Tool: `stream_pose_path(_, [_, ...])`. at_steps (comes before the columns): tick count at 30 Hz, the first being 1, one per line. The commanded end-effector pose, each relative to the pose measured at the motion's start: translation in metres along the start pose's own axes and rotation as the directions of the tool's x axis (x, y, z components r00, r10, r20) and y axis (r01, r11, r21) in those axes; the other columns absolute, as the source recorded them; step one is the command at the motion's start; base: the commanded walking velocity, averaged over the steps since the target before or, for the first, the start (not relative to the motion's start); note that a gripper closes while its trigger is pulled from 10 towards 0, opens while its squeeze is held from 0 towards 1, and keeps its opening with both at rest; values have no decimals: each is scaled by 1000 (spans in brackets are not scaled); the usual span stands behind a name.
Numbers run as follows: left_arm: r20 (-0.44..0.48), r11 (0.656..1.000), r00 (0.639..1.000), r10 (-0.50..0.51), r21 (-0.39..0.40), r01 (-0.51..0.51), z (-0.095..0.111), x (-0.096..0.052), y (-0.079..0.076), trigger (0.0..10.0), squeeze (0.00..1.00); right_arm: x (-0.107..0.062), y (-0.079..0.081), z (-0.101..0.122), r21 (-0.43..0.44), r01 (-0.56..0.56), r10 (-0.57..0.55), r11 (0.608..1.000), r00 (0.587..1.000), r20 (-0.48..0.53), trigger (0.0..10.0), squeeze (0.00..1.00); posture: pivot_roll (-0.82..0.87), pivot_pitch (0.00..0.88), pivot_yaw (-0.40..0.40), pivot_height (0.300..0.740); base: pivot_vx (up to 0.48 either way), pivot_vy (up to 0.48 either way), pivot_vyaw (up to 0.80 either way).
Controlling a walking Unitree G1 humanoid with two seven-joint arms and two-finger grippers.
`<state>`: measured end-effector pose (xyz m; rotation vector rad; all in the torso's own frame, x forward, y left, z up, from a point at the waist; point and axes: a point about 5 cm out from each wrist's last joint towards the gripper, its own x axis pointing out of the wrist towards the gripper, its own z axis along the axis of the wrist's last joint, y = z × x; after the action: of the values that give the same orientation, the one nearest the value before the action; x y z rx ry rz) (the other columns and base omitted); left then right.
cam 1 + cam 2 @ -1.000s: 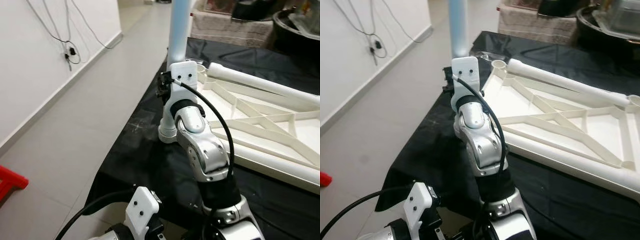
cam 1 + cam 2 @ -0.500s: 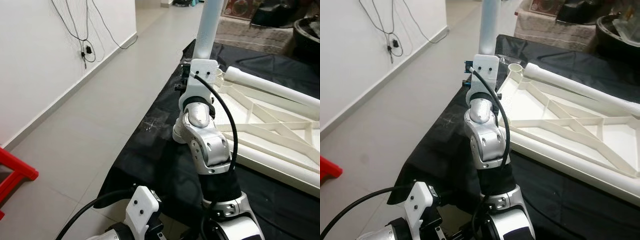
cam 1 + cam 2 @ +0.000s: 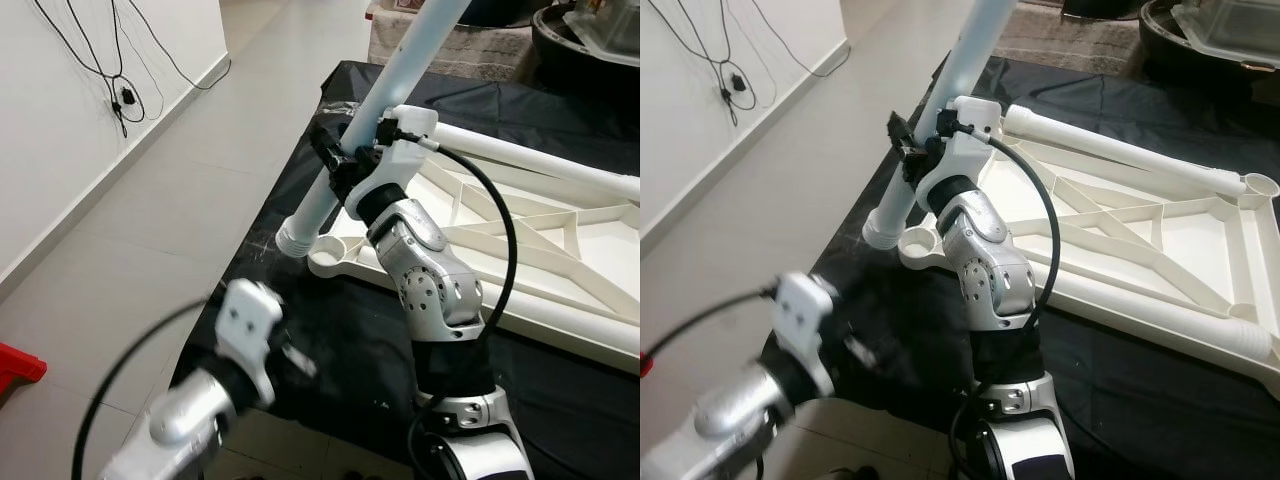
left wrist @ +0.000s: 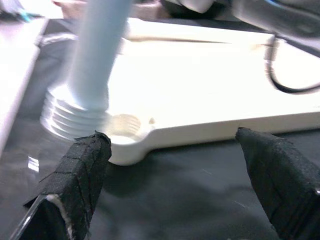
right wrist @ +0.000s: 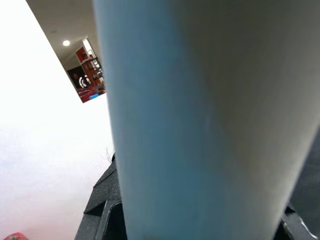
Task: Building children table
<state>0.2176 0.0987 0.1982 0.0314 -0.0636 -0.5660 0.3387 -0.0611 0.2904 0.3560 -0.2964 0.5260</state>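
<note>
— Table leg [image 3: 400, 88]: where is it?
— Tilted, its threaded end just above the corner socket [image 3: 332, 252] of the white tabletop frame [image 3: 1140, 235], which lies upside down on a black cloth [image 3: 330, 340].
— And the grippers?
— Left gripper [image 4: 175, 165] hovers near that corner, fingers spread wide, empty. Right gripper [image 3: 335, 160] clamps the leg's lower part.

The scene is seen from the head, forward and down, by both eye views; the upturned table frame [image 3: 520, 240] toward 2 o'clock is shared. The threaded leg [image 4: 92, 65] is viewed low and near by the left wrist, and pressed close by the right wrist.
</note>
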Motion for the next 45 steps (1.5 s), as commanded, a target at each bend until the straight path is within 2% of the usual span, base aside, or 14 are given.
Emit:
stream_pose_path(1, [-30, 993, 998, 64, 105, -60, 2, 4, 15, 10000, 0, 0, 3, 5, 14, -79, 79, 997, 997, 7, 10000, 0, 102, 173, -48, 740, 0, 0, 0])
stream_pose_path(2, [-30, 993, 998, 64, 105, -60, 2, 4, 15, 10000, 0, 0, 3, 5, 14, -79, 79, 997, 997, 7, 10000, 0, 102, 173, -48, 740, 0, 0, 0])
stream_pose_path(5, [-43, 943, 984, 171, 295, -151, 19, 13, 47, 10000, 0, -4, -2, 6, 55, -197, 199, 979, 980, -20, 10000, 0, 107, 163, -44, 740, 0, 0, 0])
stream_pose_path(10, [-49, 937, 984, 173, 315, -149, 20, 14, 51, 10000, 0, -5, -3, 6, 72, -229, 231, 971, 973, -23, 10000, 0, 107, 160, -43, 740, 0, 0, 0])
stream_pose_path(12, [-91, 915, 976, 200, 374, -152, 14, 19, 59, 10000, 0, -8, 0, 5, 111, -295, 300, 949, 953, -32, 10000, 0, 99, 145, -37, 740, 0, 0, 0])
stream_pose_path(16, [-126, 914, 967, 221, 372, -161, 5, 26, 64, 10000, 0, -12, 7, 4, 152, -357, 366, 922, 930, -37, 10000, 0, 94, 135, -35, 740, 0, 0, 0])
stream_pose_path(19, [-127, 915, 967, 221, 369, -161, 4, 27, 64, 10000, 0, -12, 8, 3, 158, -364, 374, 918, 927, -36, 10000, 0, 94, 131, -34, 740, 0, 0, 0])
stream_pose_path(28, [-177, 927, 964, 196, 353, -124, -14, 37, 66, 10000, 0, -21, 27, -2, 216, -448, 466, 868, 884, -40, 10000, 0, 87, 107, -27, 740, 0, 0, 0])
stream_pose_path(37, [-168, 929, 970, 174, 356, -105, -14, 41, 67, 10000, 0, -23, 32, -2, 221, -467, 487, 856, 872, -43, 10000, 0, 84, 100, -26, 740, 0, 0, 0])
stream_pose_path(41, [-153, 939, 982, 115, 338, -57, -11, 45, 57, 10000, 0, -23, 31, -3, 209, -460, 479, 863, 876, -50, 10000, 0, 85, 100, -25, 740, 0, 0, 0])
stream_pose_path(43, [-151, 950, 988, 40, 313, 9, -11, 48, 41, 10000, 0, -23, 31, -6, 202, -454, 474, 868, 878, -60, 10000, 0, 89, 102, -26, 740, 0, 0, 0])
stream_pose_path(45, [-151, 950, 988, 40, 313, 9, -11, 48, 41, 10000, 0, -23, 31, -6, 202, -454, 474, 868, 878, -60, 10000, 0, 89, 102, -26, 740, 0, 0, 0])
